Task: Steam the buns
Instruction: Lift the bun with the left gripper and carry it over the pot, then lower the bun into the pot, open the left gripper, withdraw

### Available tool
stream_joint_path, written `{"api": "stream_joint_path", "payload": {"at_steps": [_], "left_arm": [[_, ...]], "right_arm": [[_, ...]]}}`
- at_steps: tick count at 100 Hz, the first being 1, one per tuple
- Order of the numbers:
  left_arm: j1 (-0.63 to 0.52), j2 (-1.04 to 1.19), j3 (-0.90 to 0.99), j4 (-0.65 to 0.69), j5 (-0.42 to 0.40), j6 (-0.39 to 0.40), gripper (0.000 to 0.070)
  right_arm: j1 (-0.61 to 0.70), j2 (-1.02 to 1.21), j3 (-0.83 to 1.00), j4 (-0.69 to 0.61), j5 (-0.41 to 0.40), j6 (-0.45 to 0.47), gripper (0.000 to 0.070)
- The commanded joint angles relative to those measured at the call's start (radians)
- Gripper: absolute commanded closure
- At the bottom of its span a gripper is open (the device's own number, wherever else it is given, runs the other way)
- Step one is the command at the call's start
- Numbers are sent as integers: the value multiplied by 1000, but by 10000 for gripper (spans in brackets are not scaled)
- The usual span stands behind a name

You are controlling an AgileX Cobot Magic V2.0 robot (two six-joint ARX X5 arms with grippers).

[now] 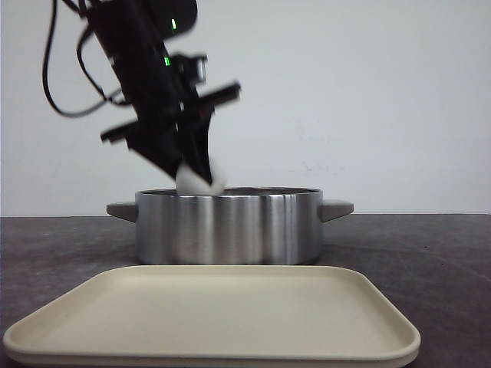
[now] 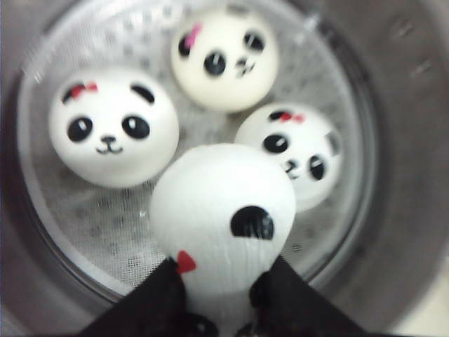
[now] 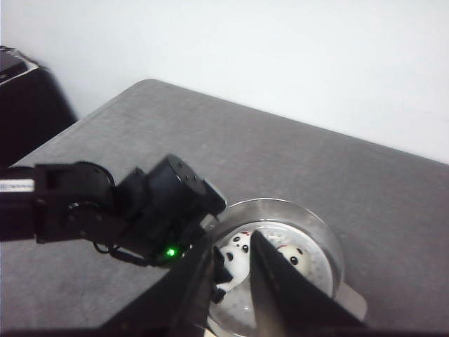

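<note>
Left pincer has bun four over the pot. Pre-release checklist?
1. Grip: left pincer shut on the held bun, fingers on its lower sides. Ok.
2. Position: held bun is above the pot, just over the rim in the front view. Ok.
3. Landing spot: three seated buns leave bare steamer rack beneath the held one. Ok.
4. Clearance to the nearest seated bun: cannot tell.
5. Right pincer above and away from the pot: ok.
6. Tray has no buns left on it. Ok.

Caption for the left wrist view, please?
Left gripper holds a panda bun above three buns in the steamer pot.
</note>
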Motion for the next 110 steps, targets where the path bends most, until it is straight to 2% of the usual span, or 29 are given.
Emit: {"api": "stream_joint_path", "payload": {"at_steps": [1,6,9,14,27,31,37,51,74,78,83,86,89,100,110], "left_arm": [[-4,27,24,8,1,13,700],[-3,38,24,10,1,13,696],[-3,44,24,10,1,13,667],[-3,50,24,12,1,13,575],[-4,53,24,19,2,9,263],[-4,53,24,21,2,8,209],[-4,53,26,18,2,-1,181],[-4,52,29,7,5,-29,182],[-4,52,106,-39,6,-29,195],[-4,50,129,-48,6,-28,268],[-4,40,158,-65,5,-29,478],[-4,30,171,-70,5,-31,607],[-4,14,178,-70,5,-47,694],[-4,-73,179,-50,-2,-108,700],[-5,-172,176,-55,-59,-96,700]], "right_arm": [[11,13,14,-2,5,3,607],[11,13,14,-13,6,12,607],[11,13,14,-17,8,16,607],[11,13,14,-26,8,19,607],[11,13,14,-36,13,23,607],[11,13,14,-38,20,23,607],[11,13,14,-41,33,22,607],[11,14,14,-40,34,22,607],[10,14,14,-41,38,13,607],[10,14,12,-41,55,3,613],[10,21,6,-40,85,-13,680],[10,26,0,-41,95,-20,693],[9,30,-6,-41,103,-30,693],[0,34,-89,5,137,-37,693],[-8,19,-218,119,118,-37,692]]}}
